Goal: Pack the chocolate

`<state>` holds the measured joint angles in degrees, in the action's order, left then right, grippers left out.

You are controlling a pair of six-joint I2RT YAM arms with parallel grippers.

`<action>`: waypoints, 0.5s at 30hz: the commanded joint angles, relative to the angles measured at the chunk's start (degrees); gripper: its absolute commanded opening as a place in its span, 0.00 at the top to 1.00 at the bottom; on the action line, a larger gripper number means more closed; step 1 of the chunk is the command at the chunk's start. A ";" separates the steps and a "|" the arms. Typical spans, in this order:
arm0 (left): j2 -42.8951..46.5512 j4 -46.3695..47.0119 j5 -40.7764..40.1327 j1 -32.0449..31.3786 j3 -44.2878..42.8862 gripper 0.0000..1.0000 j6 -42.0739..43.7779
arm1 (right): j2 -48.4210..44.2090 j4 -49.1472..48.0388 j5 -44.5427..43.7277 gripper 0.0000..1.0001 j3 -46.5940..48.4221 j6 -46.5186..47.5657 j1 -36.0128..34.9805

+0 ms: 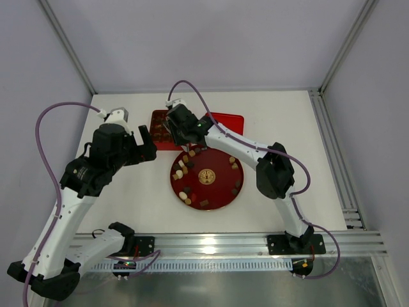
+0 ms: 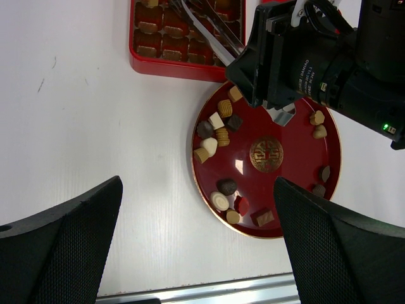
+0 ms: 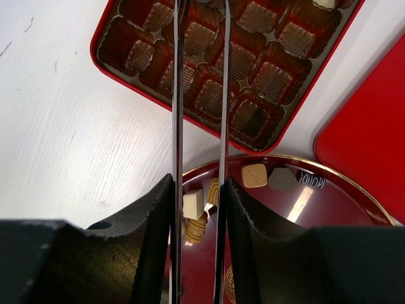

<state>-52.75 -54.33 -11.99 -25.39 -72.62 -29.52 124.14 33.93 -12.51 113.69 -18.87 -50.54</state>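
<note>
Small brown, tan and cream chocolate pieces point(image 1: 186, 161) lie round the rim of the red plate point(image 1: 220, 192); they also show in the left wrist view point(image 2: 215, 130) and the right wrist view point(image 3: 254, 175). The red grid box point(image 1: 157, 121) stands behind the plate. My right gripper point(image 1: 180, 125) is shut on metal tongs point(image 3: 177, 95), whose two blades reach over the box point(image 3: 101, 57); their tips are cut off at the frame's top. My left gripper point(image 2: 199, 253) is open and empty, above the table to the left of the plate.
The flat red box lid point(image 1: 229, 121) lies right of the box, touching the plate's far side. The right arm point(image 2: 310, 57) stretches over the plate's far-right half. A metal rail point(image 1: 211, 243) runs along the near table edge.
</note>
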 commanded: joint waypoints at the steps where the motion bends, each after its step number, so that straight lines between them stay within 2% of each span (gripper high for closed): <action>1: 0.02 0.54 -0.49 -0.01 -1.30 0.00 0.60 | -0.12 -1.68 -0.85 0.61 2.77 0.68 0.09; 15: -0.42 0.97 -0.67 -0.01 -1.47 0.00 0.87 | -0.91 -0.71 -1.02 0.58 4.53 1.03 0.18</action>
<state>-53.28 -54.30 -12.01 -25.39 -72.62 -29.50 124.14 34.41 -12.53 115.37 -18.44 -50.54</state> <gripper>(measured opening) 0.996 0.424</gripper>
